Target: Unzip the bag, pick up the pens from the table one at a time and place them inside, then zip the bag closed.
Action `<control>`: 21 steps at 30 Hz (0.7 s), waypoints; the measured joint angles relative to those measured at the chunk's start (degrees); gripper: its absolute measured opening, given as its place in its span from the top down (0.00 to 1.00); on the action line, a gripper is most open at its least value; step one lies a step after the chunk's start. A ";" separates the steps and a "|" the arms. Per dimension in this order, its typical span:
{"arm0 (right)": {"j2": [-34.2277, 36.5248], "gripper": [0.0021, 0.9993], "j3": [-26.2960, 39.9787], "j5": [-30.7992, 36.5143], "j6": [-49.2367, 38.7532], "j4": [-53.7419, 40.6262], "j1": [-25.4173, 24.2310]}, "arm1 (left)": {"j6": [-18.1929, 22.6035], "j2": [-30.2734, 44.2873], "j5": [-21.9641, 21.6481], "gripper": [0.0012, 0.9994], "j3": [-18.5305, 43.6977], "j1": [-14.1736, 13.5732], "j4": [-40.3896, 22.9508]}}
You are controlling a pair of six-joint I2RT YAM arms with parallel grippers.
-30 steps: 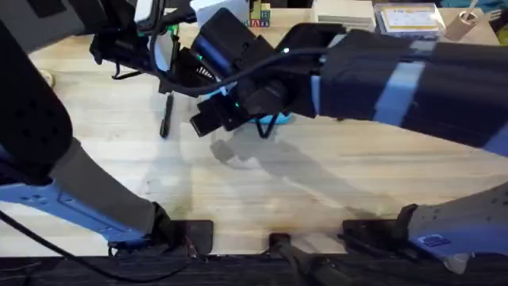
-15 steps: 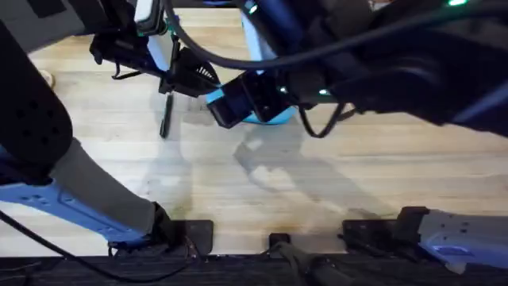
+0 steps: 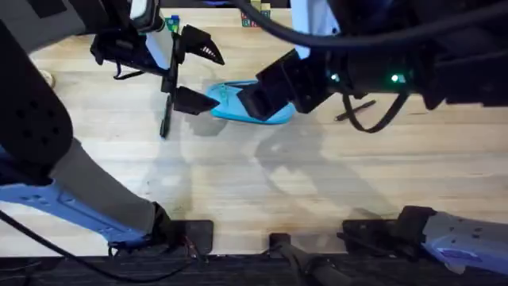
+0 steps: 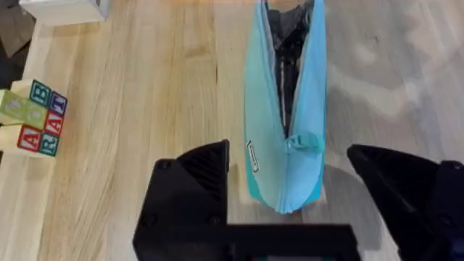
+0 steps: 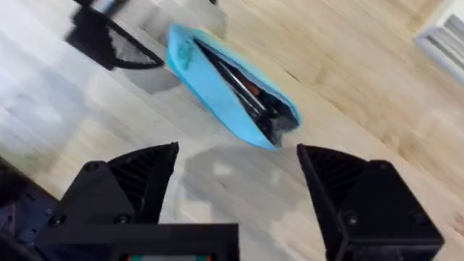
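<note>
The turquoise bag (image 3: 230, 103) lies on the table (image 3: 238, 183) with its zipper open. Dark pens (image 4: 290, 51) show inside it, one of them orange-red (image 5: 250, 88). A black pen (image 3: 165, 116) lies on the wood left of the bag. My left gripper (image 3: 202, 77) is open, its fingers straddling the bag's (image 4: 286, 145) left end without holding it; the same gripper (image 4: 297, 210) frames that end in the left wrist view. My right gripper (image 3: 258, 95) hovers open over the bag's right part. In the right wrist view the bag (image 5: 217, 80) lies ahead of the right gripper (image 5: 239, 188), which holds nothing.
Lettered toy blocks (image 4: 32, 119) and a white box (image 4: 65, 9) stand at the far side of the table. A thin dark thing (image 3: 353, 111), perhaps another pen, lies right of the bag under a cable loop. The near half of the table is bare wood.
My right arm has pulled back to the right, uncovering the bag. The left gripper's open fingers now show at the bag's left end. The loose black pen has not moved.
</note>
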 joint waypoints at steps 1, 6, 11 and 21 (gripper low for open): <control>0.00 0.00 0.00 0.00 -0.28 -0.43 -0.47 | 0.02 0.00 0.00 0.01 0.00 0.10 -0.02; 0.00 0.17 0.00 -0.01 -1.31 -2.77 -4.25 | 0.00 -1.38 -0.04 0.01 0.00 2.20 -0.16; 0.00 0.80 0.00 0.07 -3.49 -2.77 -6.55 | -0.01 -8.97 -0.02 0.01 0.02 3.57 -2.57; 0.00 0.97 0.00 0.09 -10.53 -2.78 -12.06 | -13.40 -18.71 -3.45 0.01 0.07 3.87 -4.92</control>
